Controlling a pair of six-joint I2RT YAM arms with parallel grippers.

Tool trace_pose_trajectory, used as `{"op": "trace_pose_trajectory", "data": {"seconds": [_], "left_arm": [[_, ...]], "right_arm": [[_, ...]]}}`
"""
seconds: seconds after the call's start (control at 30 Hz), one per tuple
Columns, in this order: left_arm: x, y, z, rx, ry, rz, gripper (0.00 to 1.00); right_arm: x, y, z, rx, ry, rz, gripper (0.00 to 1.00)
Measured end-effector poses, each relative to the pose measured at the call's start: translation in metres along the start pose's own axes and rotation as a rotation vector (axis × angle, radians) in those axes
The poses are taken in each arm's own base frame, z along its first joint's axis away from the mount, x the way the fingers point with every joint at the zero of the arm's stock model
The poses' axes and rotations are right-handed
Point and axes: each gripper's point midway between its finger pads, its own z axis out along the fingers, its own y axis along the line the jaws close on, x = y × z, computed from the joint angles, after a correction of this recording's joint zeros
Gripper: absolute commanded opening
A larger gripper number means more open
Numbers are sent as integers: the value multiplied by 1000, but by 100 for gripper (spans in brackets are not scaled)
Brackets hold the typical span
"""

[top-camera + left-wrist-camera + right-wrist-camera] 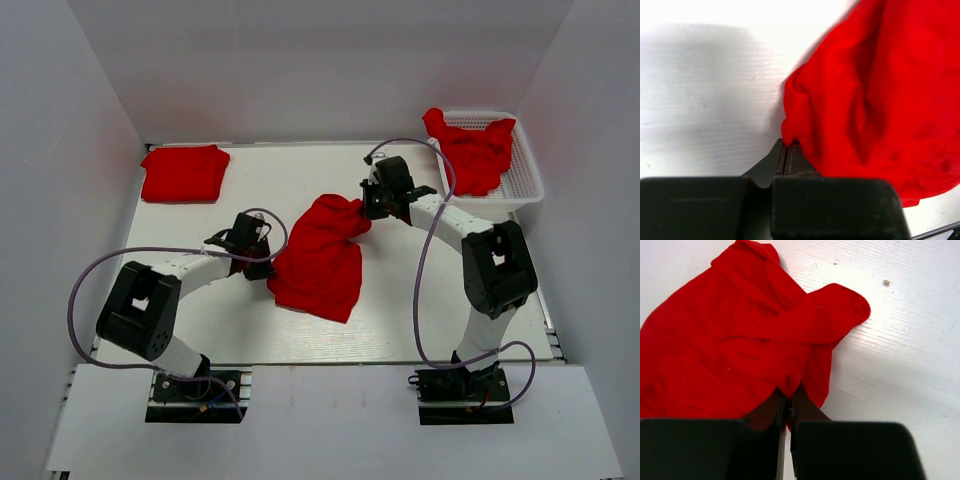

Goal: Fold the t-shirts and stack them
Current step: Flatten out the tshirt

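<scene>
A crumpled red t-shirt (320,258) lies in the middle of the table. My left gripper (254,262) is shut on its left edge; in the left wrist view the cloth (875,100) bunches at the tips of that gripper (787,145). My right gripper (368,207) is shut on the shirt's upper right corner; in the right wrist view a fold of the shirt (740,340) is pinched in the gripper (788,396). A folded red t-shirt (184,172) lies flat at the far left. More red t-shirts (470,150) are heaped in the basket.
A white mesh basket (524,180) stands at the far right corner, close behind my right arm. White walls enclose the table (300,175) on three sides. Cables loop off both arms over the table.
</scene>
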Motion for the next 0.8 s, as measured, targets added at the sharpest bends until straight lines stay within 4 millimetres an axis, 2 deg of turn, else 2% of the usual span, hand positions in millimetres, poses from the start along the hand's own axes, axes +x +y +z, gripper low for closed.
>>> {"op": "trace_pose_trajectory", "data": {"seconds": [0.1,0.17,0.27,0.37,0.47,0.57,0.7,0.8], "left_arm": [[-10,-5,-2,5,-25,23,0],[-26,-11,-6,9,-69,41,0],[-58,-22,-22,2,-160,67,0],[-101,-35,-53,-11,-289,90,0],[-149,-49,-97,-29,-447,103,0],[-186,-56,-146,-53,-589,103,0],[-217,-53,-210,-114,-755,88,0],[-231,-46,-253,-164,-864,69,0]], "right_arm": [[-2,0,-1,3,-6,2,0],[-5,-1,-4,9,-17,0,0],[-20,-3,-18,38,-65,-2,0],[-47,-8,-46,93,-160,-4,0],[-80,-15,-88,165,-287,1,0],[-113,-25,-139,252,-435,16,0],[-147,-41,-204,370,-608,46,0],[-162,-54,-247,468,-707,74,0]]}}
